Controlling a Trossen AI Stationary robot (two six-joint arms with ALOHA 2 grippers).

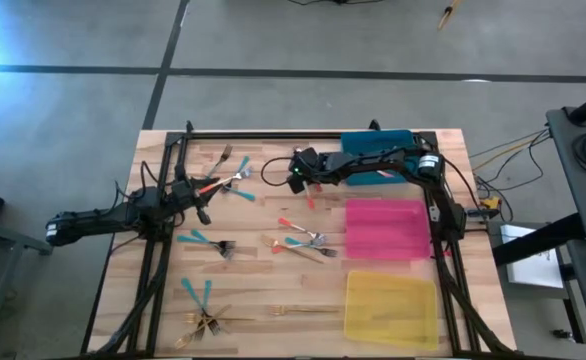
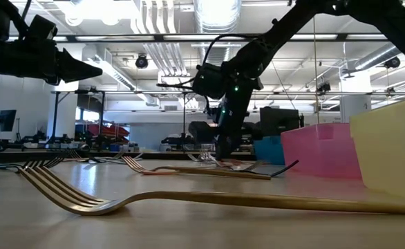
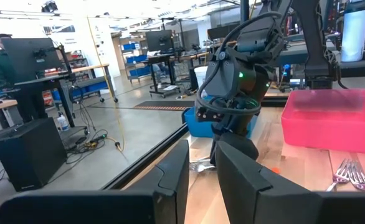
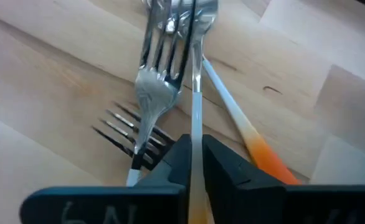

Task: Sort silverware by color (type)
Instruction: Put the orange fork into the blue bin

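- high view: the right pincer (image 1: 300, 172) reaches over the far middle of the table (image 1: 253, 275), beside a cluster of forks (image 1: 235, 178) with orange and teal handles. the left pincer (image 1: 201, 190) sits at the left, just by the same cluster. more forks lie at mid-table (image 1: 303, 243), teal ones (image 1: 205, 241) to the left, gold ones (image 1: 213, 322) at the near edge. blue tray (image 1: 378, 150), pink tray (image 1: 386, 229) and yellow tray (image 1: 391, 309) line the right side.
- low view: a gold fork (image 2: 209, 200) lies close in front; the right pincer (image 2: 224, 149) is down at the table among far forks. pink tray (image 2: 323, 151) and yellow tray (image 2: 389, 152) stand at right.
- left wrist view: the left pincer (image 3: 202, 171) has its fingers slightly apart, nothing seen between them; the right arm (image 3: 235, 93) is just ahead.
- right wrist view: the right pincer (image 4: 195, 162) is closing on the slim pale handle of a piece of silverware; an orange-handled fork (image 4: 245, 134) lies alongside, touching, and another fork (image 4: 151, 93) crosses dark tines beneath.
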